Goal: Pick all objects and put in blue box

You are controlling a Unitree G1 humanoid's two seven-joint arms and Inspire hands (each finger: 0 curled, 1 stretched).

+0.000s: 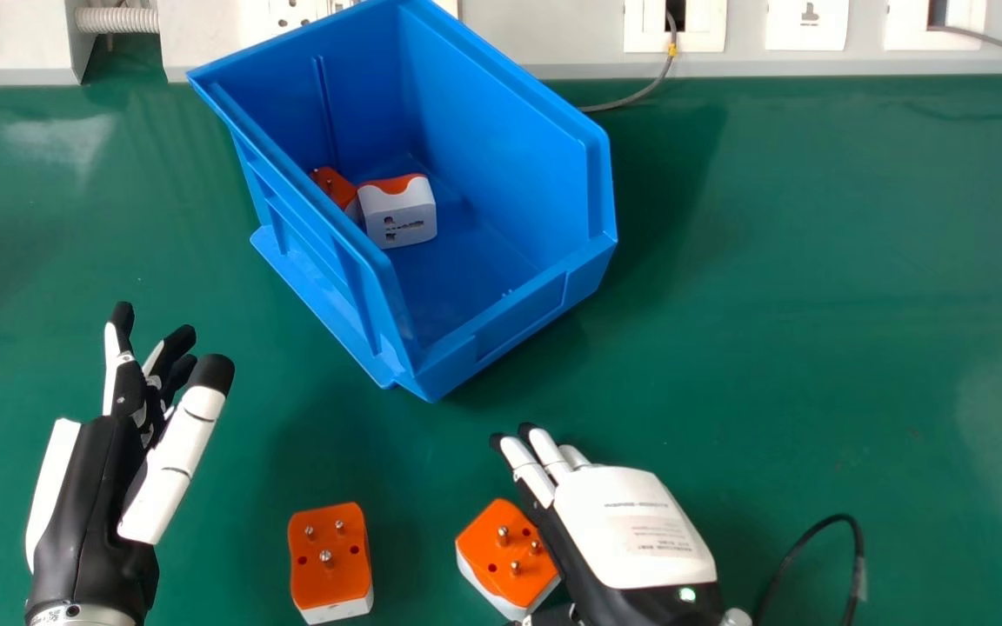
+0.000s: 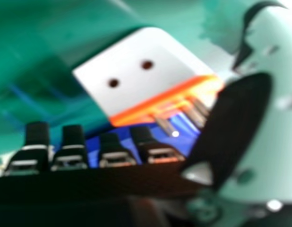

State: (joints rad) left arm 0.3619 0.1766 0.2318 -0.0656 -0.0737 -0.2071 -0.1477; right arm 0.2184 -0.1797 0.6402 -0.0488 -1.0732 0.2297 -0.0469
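Head view: An orange-and-white plastic plug adapter [image 1: 490, 556] is seen on the green table [image 1: 814, 348] beside the wide, straight-fingered, black-and-white right hand [image 1: 631, 526]; the adapter's sides should be squarely pinched, metal pins [image 1: 503, 533] avoided.

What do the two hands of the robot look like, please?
The left hand is black with white panels and a white, black-tipped thumb. The right hand has a white back with small grey print, black sides, white-backed fingers and a small green light.
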